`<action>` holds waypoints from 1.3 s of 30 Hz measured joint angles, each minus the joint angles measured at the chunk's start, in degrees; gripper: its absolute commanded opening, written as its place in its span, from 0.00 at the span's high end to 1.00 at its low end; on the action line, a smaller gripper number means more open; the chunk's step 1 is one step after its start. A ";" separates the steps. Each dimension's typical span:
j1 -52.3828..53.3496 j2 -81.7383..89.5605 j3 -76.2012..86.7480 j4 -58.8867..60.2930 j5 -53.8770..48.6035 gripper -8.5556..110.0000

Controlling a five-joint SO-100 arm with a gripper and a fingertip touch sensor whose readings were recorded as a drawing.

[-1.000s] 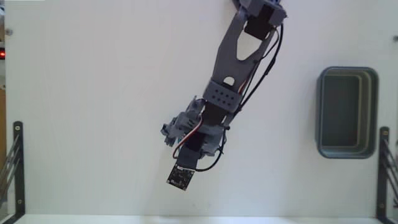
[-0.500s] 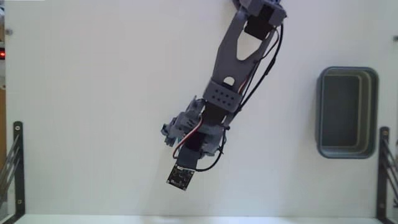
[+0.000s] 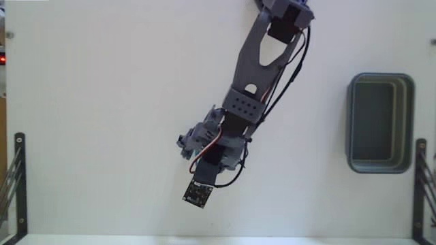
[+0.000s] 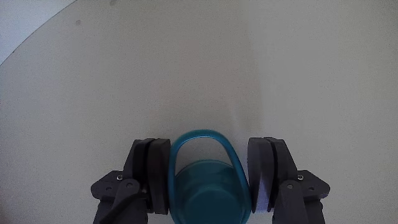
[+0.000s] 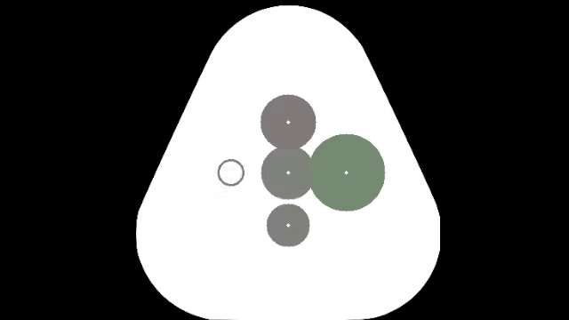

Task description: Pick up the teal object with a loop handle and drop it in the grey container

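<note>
In the wrist view the teal object with a loop handle (image 4: 208, 193) sits between my two dark fingers, its thin loop pointing away from the camera over the white table. My gripper (image 4: 209, 148) is shut on it, with a pad pressed against each side. In the fixed view the arm (image 3: 252, 75) reaches down from the top edge to the table's lower middle, and its wrist hides the teal object and the fingers. The grey container (image 3: 407, 122) stands at the far right, well away from the arm, with nothing visible inside.
The table is plain white. Black metal brackets stand at its lower left edge (image 3: 19, 184) and lower right edge (image 3: 421, 184), the right one just below the container. A small circuit board (image 3: 197, 194) hangs off the wrist.
</note>
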 measured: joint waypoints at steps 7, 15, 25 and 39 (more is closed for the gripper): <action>0.00 -0.09 -3.87 4.75 0.00 0.37; 0.00 -0.09 -9.76 10.72 0.09 0.37; 0.09 -1.14 -18.28 18.02 0.09 0.37; 0.09 -5.19 -32.52 28.65 0.00 0.37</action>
